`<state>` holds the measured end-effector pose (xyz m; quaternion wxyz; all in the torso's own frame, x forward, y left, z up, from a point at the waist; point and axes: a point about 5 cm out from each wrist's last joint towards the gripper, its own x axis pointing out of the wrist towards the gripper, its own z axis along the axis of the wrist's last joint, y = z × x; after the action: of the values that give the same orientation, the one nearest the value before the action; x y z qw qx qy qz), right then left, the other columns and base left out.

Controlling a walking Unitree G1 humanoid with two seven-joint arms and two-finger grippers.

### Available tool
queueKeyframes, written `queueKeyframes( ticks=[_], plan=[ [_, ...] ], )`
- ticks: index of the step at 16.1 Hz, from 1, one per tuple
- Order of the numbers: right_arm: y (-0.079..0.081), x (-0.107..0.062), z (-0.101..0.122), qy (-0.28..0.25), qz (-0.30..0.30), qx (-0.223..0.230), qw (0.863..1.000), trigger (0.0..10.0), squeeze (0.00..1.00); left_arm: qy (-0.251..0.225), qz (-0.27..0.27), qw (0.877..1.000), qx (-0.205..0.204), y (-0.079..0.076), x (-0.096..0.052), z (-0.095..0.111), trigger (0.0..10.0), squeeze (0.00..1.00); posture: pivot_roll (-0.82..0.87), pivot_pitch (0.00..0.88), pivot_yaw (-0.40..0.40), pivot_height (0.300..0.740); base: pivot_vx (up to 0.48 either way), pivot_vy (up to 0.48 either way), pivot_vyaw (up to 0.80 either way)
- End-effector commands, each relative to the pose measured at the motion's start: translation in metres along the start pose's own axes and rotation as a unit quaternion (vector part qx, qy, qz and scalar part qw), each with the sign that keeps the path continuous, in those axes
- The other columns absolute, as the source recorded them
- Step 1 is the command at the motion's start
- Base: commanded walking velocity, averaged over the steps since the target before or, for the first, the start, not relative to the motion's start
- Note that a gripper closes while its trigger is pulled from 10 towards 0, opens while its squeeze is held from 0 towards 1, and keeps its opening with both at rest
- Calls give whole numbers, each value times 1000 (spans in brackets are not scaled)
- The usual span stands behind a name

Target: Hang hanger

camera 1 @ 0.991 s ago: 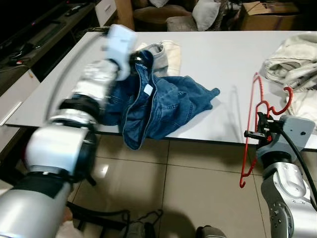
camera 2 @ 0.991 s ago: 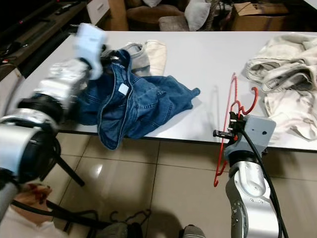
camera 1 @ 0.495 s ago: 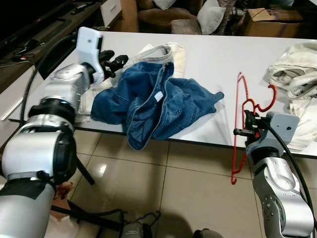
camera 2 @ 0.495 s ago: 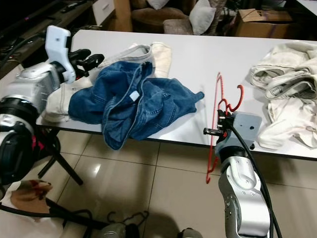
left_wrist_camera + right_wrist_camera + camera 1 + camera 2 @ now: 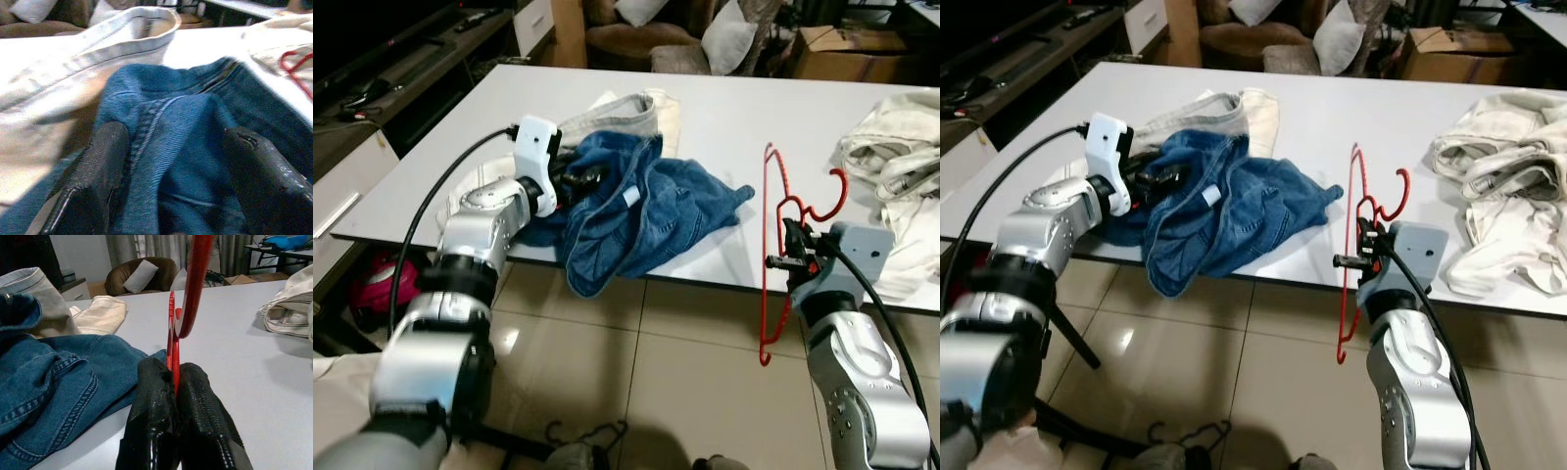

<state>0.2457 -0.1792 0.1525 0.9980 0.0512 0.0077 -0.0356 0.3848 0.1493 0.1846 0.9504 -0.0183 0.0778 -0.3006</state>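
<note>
Left pincer (image 5: 590, 180) is at the crumpled blue jeans (image 5: 646, 211) on the front left part of the white counter (image 5: 744, 127). Its two black fingers (image 5: 93, 181) are spread, with a raised fold of denim standing between them; in the left wrist view the fabric touches the inner face of one finger, while the other sits apart from the fold. No firm clamp on the cloth can be confirmed.

The jeans lie bunched, one portion hanging over the counter's front edge. Just behind them, partly underneath, lies a cream-coloured garment (image 5: 631, 106) with its waistband turned up.

Right pincer (image 5: 1363, 245) is at the counter's front edge, right of the jeans. Its fingers (image 5: 151, 426) are pressed together, pinching the red wire hanger (image 5: 778, 245) near the neck below the hook. The hanger stands roughly upright: hook and upper frame rise over the counter surface, lower frame hangs below the edge above the tiled floor (image 5: 685, 392).

A heap of off-white clothing (image 5: 1498, 186) occupies the right end of the counter, well apart from the jeans. Beyond the counter, a brown armchair (image 5: 646, 39) with a light cushion (image 5: 729, 39) and a cardboard box (image 5: 847, 49).
</note>
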Motion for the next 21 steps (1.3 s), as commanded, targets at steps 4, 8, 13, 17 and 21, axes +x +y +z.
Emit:
queueKeyframes(
  ticks=[4,8,13,17,21],
  plan=[
    [0,-4,5,-7,4,0,1000,10000,0,-38,-6,993,-114,-5,-3,1,10000,0,-146,3,78,740,0,0,0],
    [-2,-6,7,-10,1,-6,1000,10000,0,-110,-89,989,-33,-26,-27,15,10000,0,-157,0,84,740,0,0,0],
    [-2,-7,6,-10,1,-6,1000,10000,0,-48,-144,979,138,-50,-38,-8,10000,1000,-151,0,89,740,0,0,0],
    [0,-6,6,-11,2,-4,1000,10000,0,17,-93,978,184,-40,-33,-28,10000,0,-151,0,95,740,0,0,0],
    [-1,-6,6,-13,-3,-3,1000,10000,0,6,-50,984,170,-30,-31,-27,0,0,-153,0,100,740,0,0,0]
  ],
)
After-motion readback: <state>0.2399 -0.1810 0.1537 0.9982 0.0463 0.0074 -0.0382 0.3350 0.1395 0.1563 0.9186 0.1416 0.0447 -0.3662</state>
